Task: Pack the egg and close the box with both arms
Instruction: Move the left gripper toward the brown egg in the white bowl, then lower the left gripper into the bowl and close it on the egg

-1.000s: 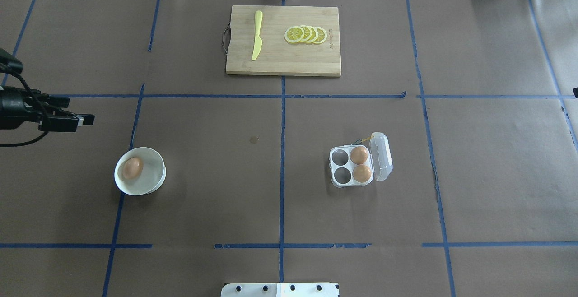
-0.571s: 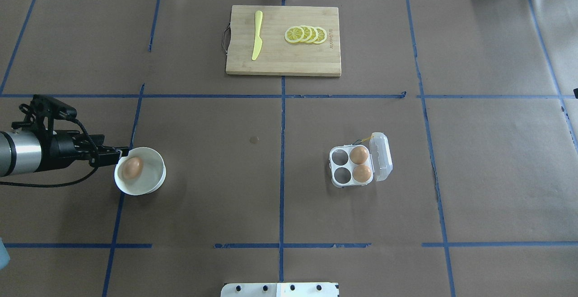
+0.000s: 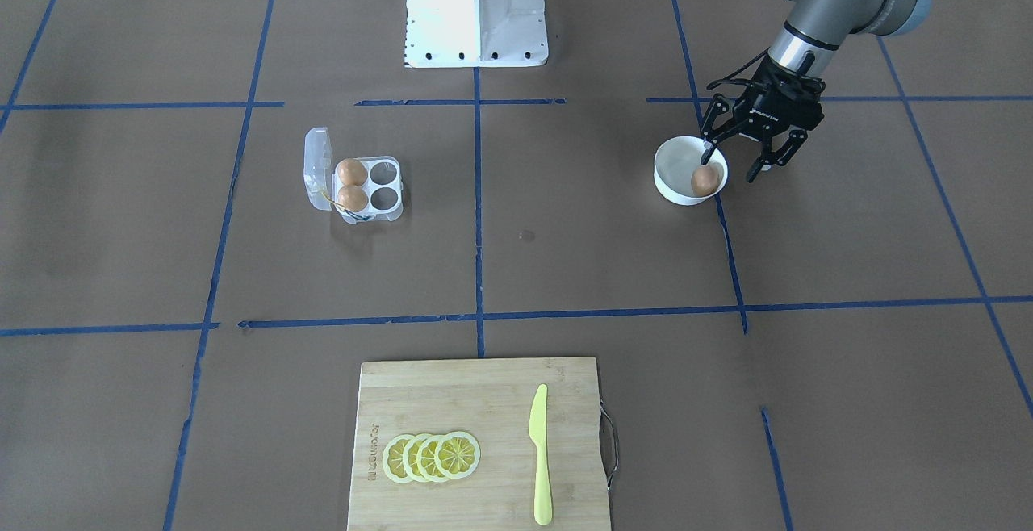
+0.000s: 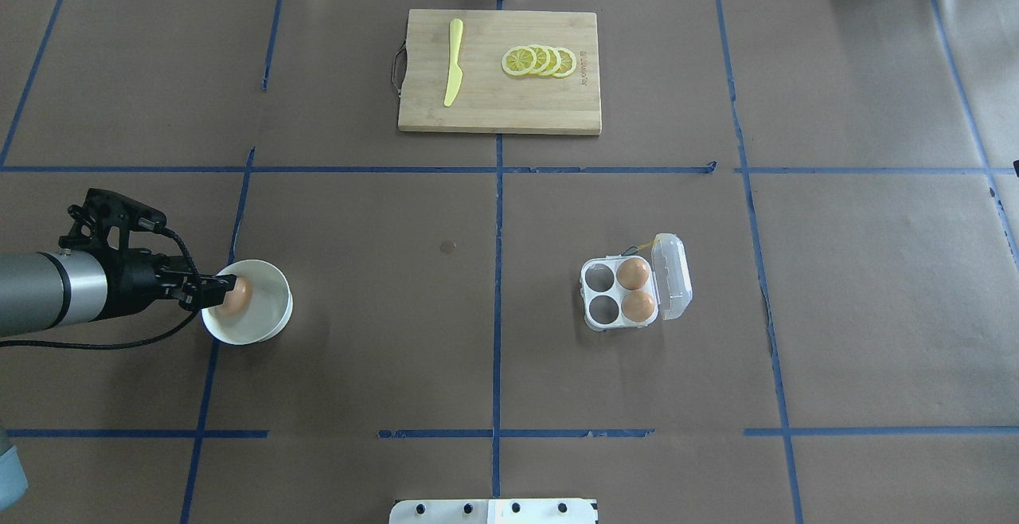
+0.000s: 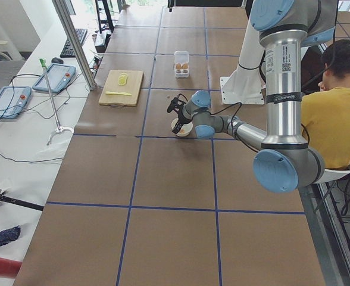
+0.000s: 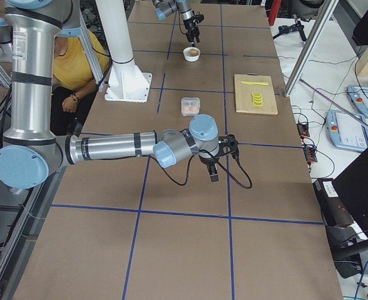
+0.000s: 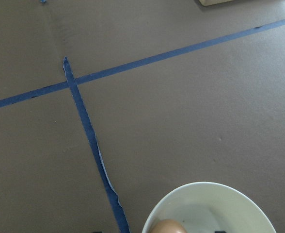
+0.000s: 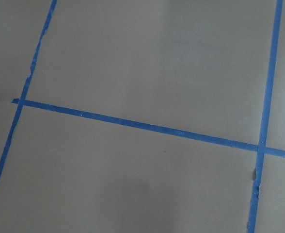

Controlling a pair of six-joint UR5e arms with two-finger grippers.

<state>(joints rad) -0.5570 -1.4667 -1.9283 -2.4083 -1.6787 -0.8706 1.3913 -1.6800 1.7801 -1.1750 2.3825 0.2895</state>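
A tan-brown egg [image 4: 236, 295] lies in a round white bowl [image 4: 271, 323] at the table's left. My left gripper [image 4: 215, 289] hangs open at the bowl's left rim, right by the egg. In the front-facing view the left gripper [image 3: 731, 169] has one finger over the bowl near the egg [image 3: 704, 181] and the other outside the rim. The clear box [image 4: 593, 297] sits right of centre, its lid [image 4: 673, 275] open, with two eggs [image 4: 634, 273] in its right cells. My right gripper [image 6: 213, 171] shows only in the right side view, where it hangs open above the table.
A wooden cutting board [image 4: 557, 106] with lemon slices [image 4: 539, 60] and a yellow knife [image 4: 453, 62] lies at the far middle. The white pedestal [image 3: 476, 6] stands at the robot's base. The left wrist view shows the bowl's rim [image 7: 205, 186] and the egg's top [image 7: 167, 226].
My left arm has swung in from the table's left edge and come down to the bowl. Its open gripper now sits at the rim by the egg. Box and eggs have not moved.
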